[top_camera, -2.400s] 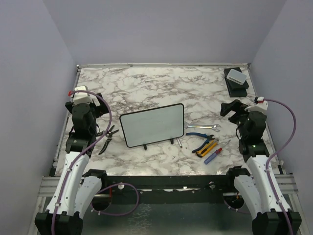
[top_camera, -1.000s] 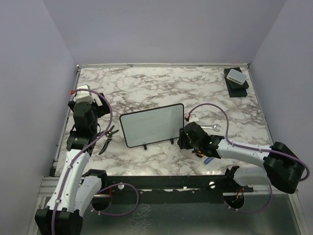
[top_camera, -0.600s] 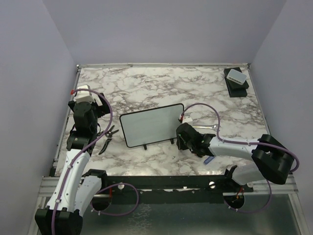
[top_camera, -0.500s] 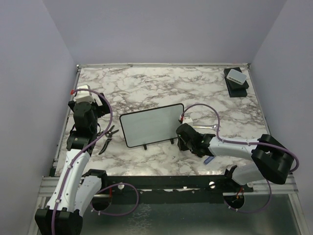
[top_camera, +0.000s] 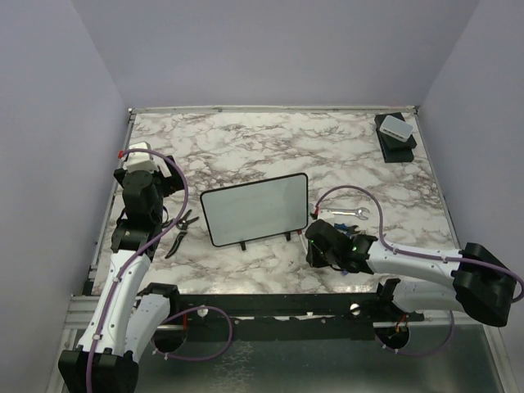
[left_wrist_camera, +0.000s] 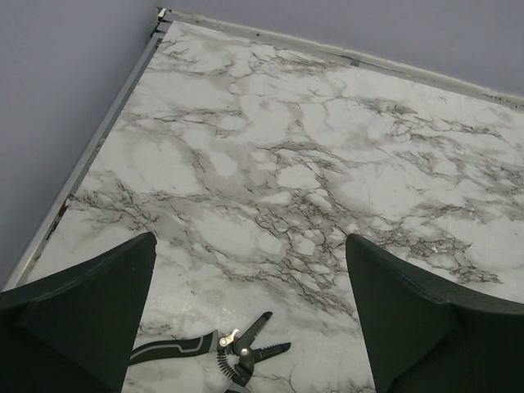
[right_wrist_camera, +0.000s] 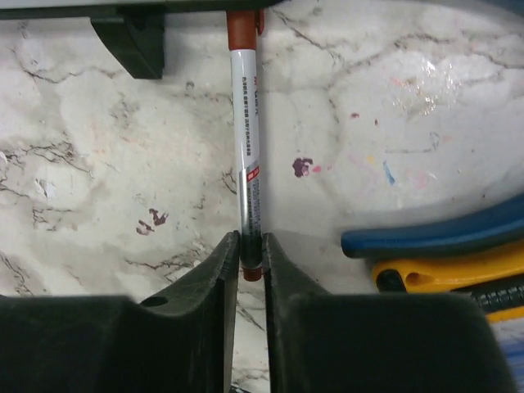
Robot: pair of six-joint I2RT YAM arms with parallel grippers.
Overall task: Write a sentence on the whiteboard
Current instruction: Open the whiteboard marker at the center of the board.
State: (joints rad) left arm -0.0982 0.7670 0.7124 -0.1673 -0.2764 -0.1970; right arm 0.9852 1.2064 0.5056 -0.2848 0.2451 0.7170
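- The right claw pinches the marker at its near end; the marker's long axis points straight ahead to the whiteboard.
- The whiteboard stands mid-tabletop, blank, nearer the right claw than the left.
- The left claw is spread wide by the tabletop's left edge.

Marbled table, wire strippers near its left edge, small wrench, blue pliers against yellow knife, white box far right.

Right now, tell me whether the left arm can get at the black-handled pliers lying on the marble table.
Probably yes: the black-handled pliers lie well below the open left pincer, flat on the marble table, with nothing between them.
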